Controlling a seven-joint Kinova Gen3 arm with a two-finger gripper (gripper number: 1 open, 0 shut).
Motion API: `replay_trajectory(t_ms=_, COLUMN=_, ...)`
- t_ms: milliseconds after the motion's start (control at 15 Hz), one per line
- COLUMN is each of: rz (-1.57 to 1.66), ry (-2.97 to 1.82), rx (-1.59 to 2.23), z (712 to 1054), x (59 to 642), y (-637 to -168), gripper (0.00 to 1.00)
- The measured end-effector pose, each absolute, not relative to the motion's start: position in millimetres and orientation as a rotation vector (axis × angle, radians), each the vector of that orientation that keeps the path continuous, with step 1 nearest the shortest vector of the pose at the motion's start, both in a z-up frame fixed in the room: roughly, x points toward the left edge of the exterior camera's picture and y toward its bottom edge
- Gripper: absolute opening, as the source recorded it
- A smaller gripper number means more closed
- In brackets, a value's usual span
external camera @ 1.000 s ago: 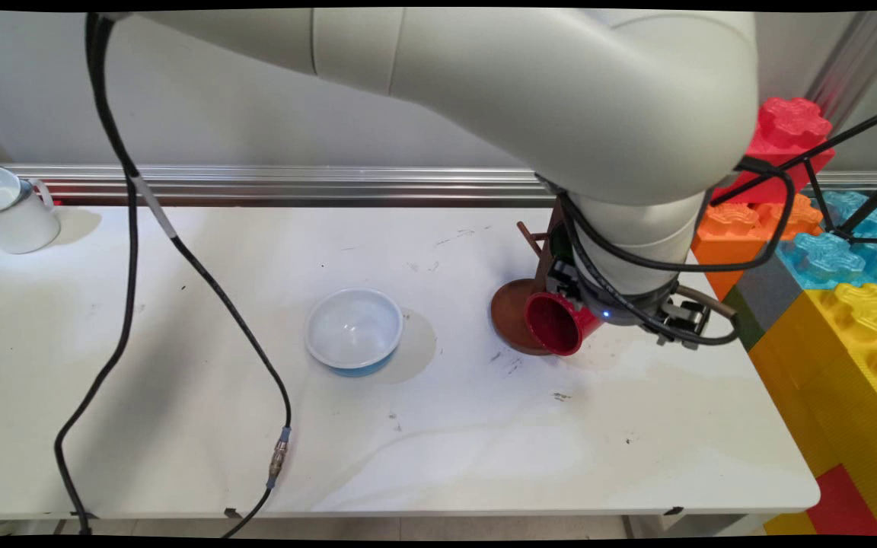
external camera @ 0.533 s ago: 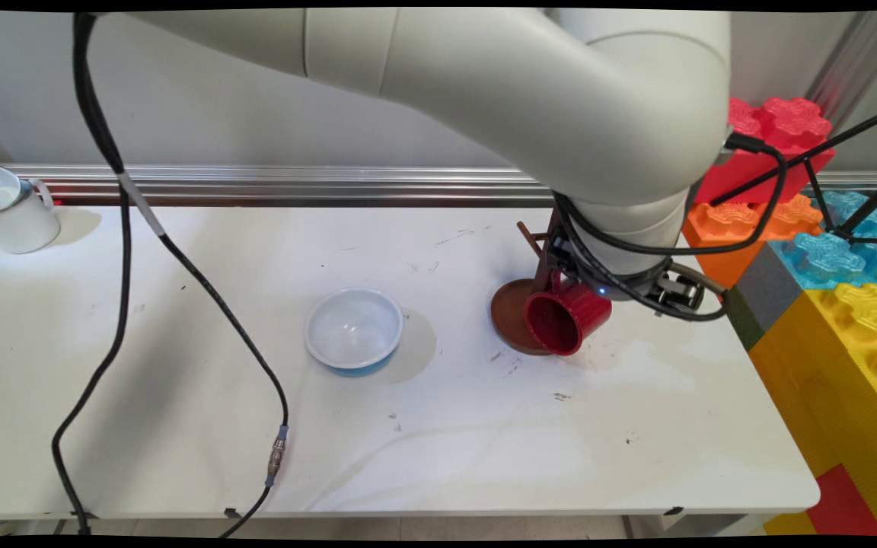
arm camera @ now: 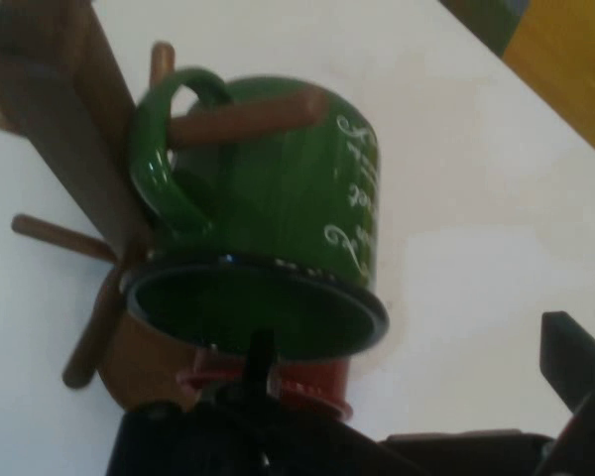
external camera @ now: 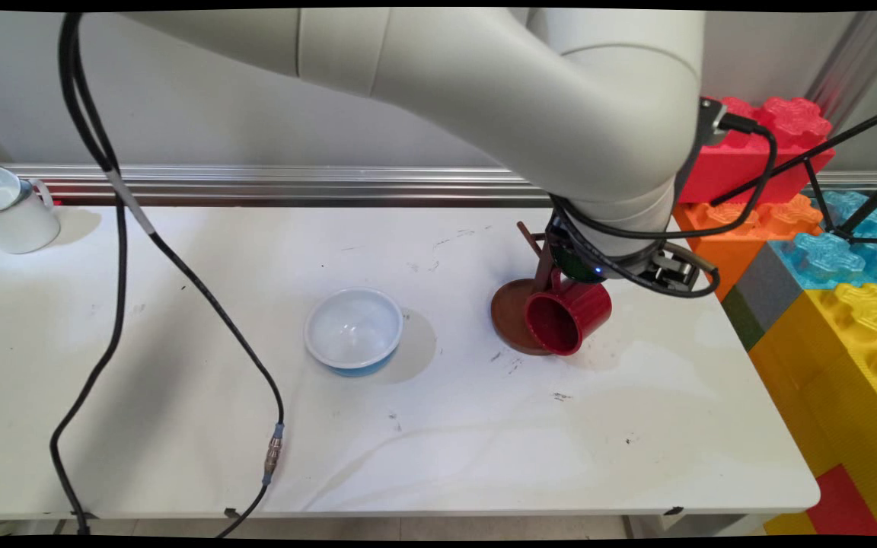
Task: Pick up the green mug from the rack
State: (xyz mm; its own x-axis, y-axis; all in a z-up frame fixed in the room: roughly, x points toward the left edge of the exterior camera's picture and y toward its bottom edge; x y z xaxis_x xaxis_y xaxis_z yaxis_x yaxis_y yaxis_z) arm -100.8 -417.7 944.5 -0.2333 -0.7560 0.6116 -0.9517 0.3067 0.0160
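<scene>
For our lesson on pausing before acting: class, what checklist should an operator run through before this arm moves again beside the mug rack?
1. Green mug handle hooked over a peg: ok.
2. Red mug hanging on the rack, below the green mug: ok.
3. Red mug clear of the table: cannot tell.
4. Hand open, holding nothing: ok.
5. Rack base flat on the table: ok.
6. Bowl apart from the rack: ok.
</scene>
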Motion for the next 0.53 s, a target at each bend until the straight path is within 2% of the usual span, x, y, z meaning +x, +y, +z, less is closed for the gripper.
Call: replay_trajectory(t_ms=533, rz=0.519, ry=-2.013, rx=1.498, z=939.2, x=-93.6, y=-426.1, gripper=1.00)
